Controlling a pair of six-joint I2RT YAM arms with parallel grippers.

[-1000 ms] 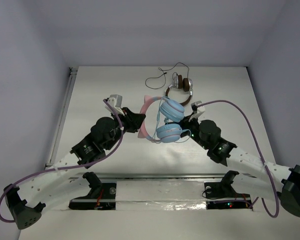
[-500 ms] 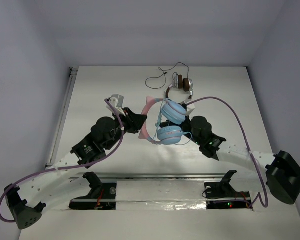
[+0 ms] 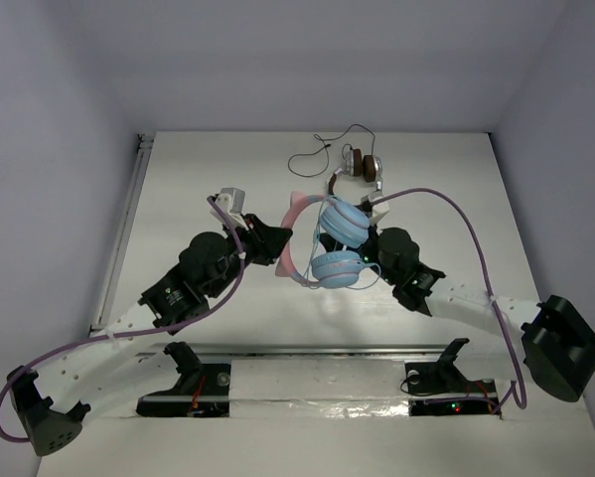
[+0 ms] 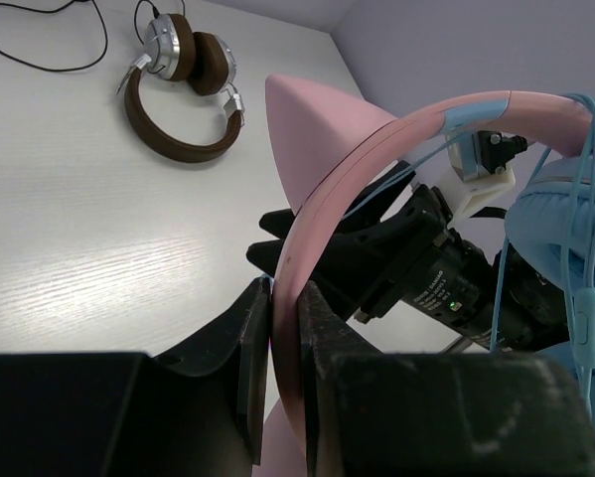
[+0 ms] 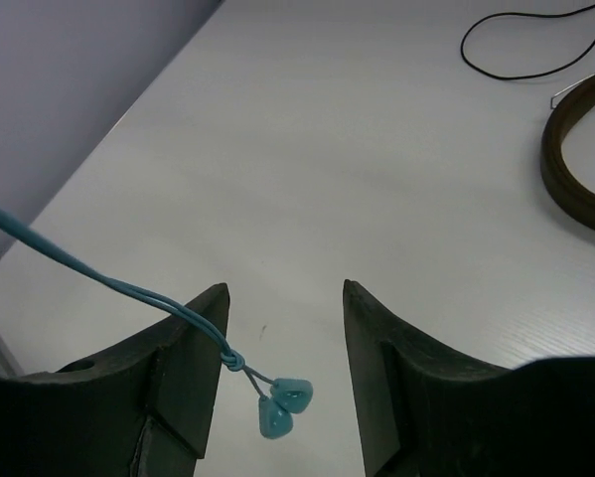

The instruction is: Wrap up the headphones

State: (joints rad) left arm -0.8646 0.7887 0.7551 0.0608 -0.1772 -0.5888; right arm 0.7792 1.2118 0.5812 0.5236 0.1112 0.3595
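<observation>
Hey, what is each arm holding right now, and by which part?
The left gripper clamps the headphones by the pink headband, near the cat ear. The right gripper is open, holding nothing; the cable dangles between its jaws.

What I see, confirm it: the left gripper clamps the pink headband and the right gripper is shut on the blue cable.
Wrong on the right gripper: it is open. The right wrist view shows its fingers apart, the blue cable hanging unclamped between them. The left gripper does clamp the pink headband.

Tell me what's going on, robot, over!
Left gripper: jaws shut on headphones headband. Right gripper: jaws open, cable end dangling between. Brown headphones lying just behind.
</observation>
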